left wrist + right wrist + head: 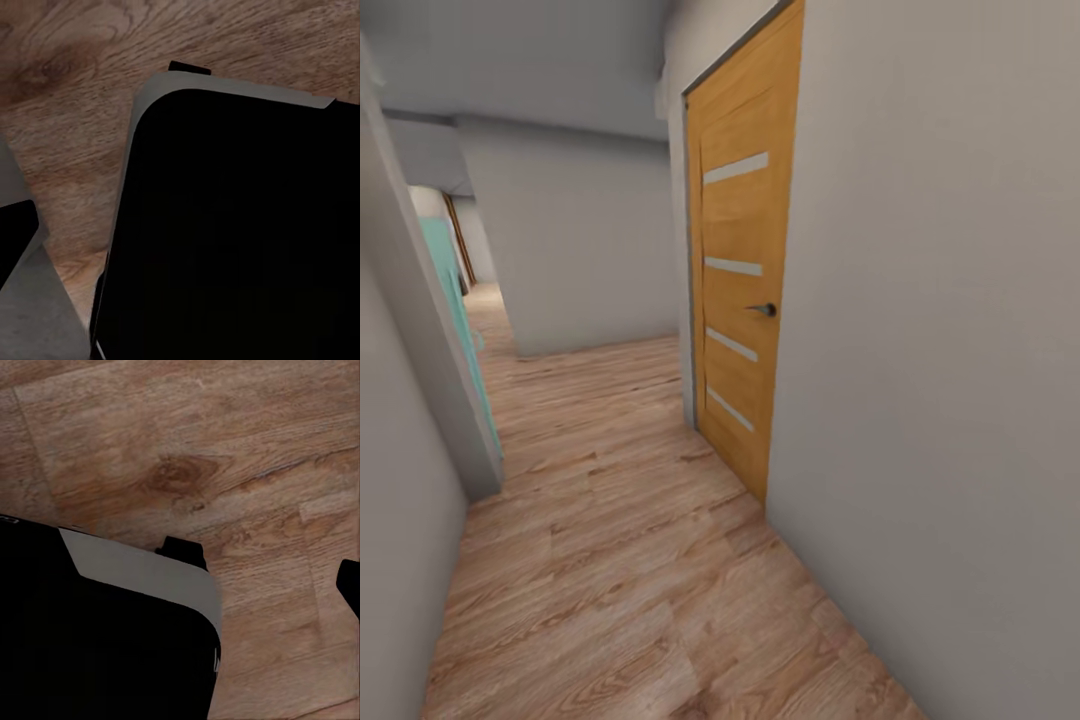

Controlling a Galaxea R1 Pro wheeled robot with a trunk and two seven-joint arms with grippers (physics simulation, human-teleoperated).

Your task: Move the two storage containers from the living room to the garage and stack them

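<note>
Wood-plank floor (630,560) runs down narrow hallway, pale grey walls (940,300) both sides. Orange-brown wooden door (740,290) with four pale slats and dark handle (763,310) closed on right. Teal panel (455,300) at far left, where corridor bends away. Wrist views look down on same planks past black, grey-edged robot body (240,240). Storage containers not seen. Right gripper: dark fingertips (184,551) set wide apart, nothing between. Left gripper: state cannot tell.

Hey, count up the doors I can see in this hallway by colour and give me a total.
Orange wooden door with pale slats: 1
Teal door, open at the left: 1
Brown door, far down the hall: 1
Total: 3
</note>
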